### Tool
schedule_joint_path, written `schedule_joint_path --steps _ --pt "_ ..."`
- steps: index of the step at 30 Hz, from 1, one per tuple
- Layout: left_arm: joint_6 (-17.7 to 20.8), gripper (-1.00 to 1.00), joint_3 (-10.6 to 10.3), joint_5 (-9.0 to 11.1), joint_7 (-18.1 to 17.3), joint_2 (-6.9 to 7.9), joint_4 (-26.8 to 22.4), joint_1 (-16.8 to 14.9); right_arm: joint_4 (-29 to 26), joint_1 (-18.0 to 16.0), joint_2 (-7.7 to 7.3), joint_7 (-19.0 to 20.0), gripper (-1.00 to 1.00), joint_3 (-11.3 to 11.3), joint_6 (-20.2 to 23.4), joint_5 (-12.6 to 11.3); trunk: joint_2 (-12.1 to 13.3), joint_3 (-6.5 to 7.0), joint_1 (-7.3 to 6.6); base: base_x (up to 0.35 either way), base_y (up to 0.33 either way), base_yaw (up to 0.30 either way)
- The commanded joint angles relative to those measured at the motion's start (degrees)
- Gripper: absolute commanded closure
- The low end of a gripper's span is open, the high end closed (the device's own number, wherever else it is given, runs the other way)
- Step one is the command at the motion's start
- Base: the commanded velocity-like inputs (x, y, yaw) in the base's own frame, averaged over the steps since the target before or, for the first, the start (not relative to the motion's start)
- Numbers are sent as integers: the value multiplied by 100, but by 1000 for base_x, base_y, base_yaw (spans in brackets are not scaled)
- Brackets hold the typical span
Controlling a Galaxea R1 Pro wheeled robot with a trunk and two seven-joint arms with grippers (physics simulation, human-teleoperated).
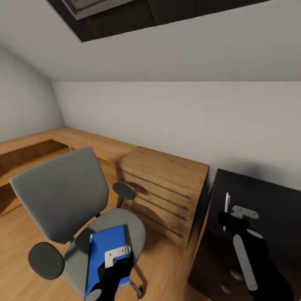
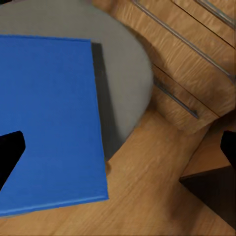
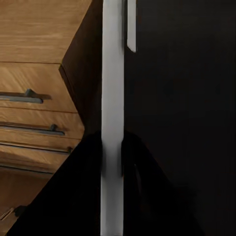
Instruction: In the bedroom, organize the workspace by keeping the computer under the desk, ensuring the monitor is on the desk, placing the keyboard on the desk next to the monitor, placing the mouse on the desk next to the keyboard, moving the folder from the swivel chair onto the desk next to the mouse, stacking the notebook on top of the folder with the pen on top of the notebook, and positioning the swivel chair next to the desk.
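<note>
Left claw (image 1: pixel 118 256) is hovering spread apart over the folder (image 1: pixel 104 255), which is lying on the chair (image 1: pixel 62 196) seat. Right claw (image 1: pixel 228 219) is clamping the pen (image 3: pixel 111 98) above the counter (image 1: pixel 271 200).

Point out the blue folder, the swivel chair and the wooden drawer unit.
folder (image 1: pixel 103 250), head view, on its blue cover.
swivel chair (image 1: pixel 62 194), head view, on the grey backrest.
drawer unit (image 1: pixel 167 167), head view, on its wooden top.

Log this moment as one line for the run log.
left tool: open over folder on swivel chair | right tool: above desk, closed on pen | pen: in right tool
</note>
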Motion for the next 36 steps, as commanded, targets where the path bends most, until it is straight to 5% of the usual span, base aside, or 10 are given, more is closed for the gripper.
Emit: schedule_joint_path --steps 1,16,19,27,28,36 --pt "11 -100 -3 38 37 -1 -10 -1 19 -3 -3 -44 100 7 10 -65 -3 -5 3 311 -21 -2" --pt "17 -100 -12 -178 23 -9 -10 -1 967 -44 -170 -26 100 -15 -6 -63 -3 -5 3 255 -114 0" --pt "11 -100 -5 -196 21 -9 -10 -1 1533 -131 -387 -31 100 -107 -11 -73 -3 -5 3 56 -51 0" --pt "2 -100 -3 -196 28 -9 -10 -1 1575 -155 -406 -49 100 -115 7 -74 -3 -5 3 2 -1 0" --pt "1 -100 -3 -196 28 -9 -10 -1 1575 -156 -406 -50 -100 -115 7 -74 -3 -5 3 0 0 0" --pt "1 -100 -3 -196 28 -9 -10 -1 1575 -160 -405 -49 -100 -117 -3 -74 118 49 -63 0 0 0"
